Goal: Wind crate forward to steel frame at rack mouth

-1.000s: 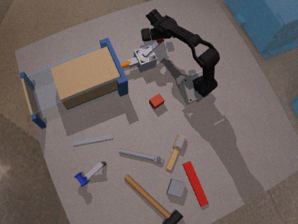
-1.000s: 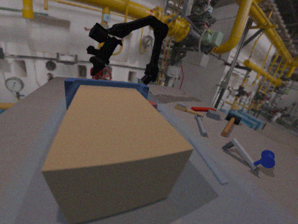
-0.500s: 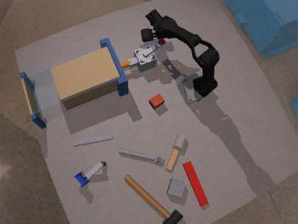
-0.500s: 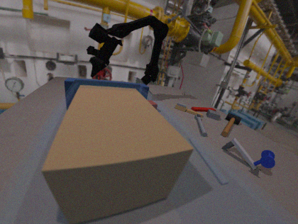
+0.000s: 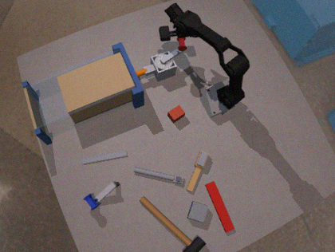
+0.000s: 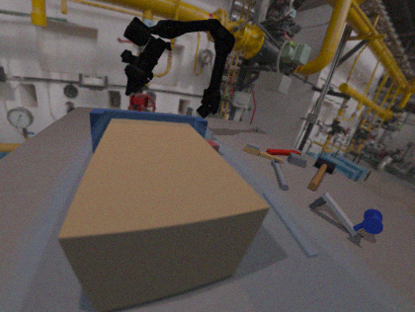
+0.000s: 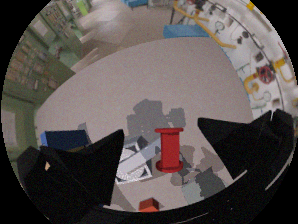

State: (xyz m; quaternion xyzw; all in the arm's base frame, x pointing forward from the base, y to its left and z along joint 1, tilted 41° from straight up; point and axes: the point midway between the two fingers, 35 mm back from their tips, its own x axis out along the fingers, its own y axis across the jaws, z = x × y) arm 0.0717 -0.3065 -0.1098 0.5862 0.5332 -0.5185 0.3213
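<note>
1. The gripper [image 7: 161, 127] is wide open, holding nothing, with the red knob [image 5: 182, 44] [image 7: 170, 150] between its fingers.
2. The box [image 5: 97, 81] [image 6: 158, 178] sits flat, its front at the blue frame [image 5: 129, 76] [image 6: 148, 116].

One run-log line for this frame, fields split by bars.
pincer: open, holding nothing | red handle: on winch | crate: flat, near blue frame

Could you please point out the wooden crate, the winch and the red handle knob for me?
Wooden crate [image 5: 97, 81] [image 6: 158, 183]: top and exterior views, top face.
Winch [image 5: 169, 73] [image 7: 134, 175]: top, side wall; wrist, top face.
Red handle knob [image 5: 182, 44] [image 7: 170, 150]: top and wrist, barrel.
</note>
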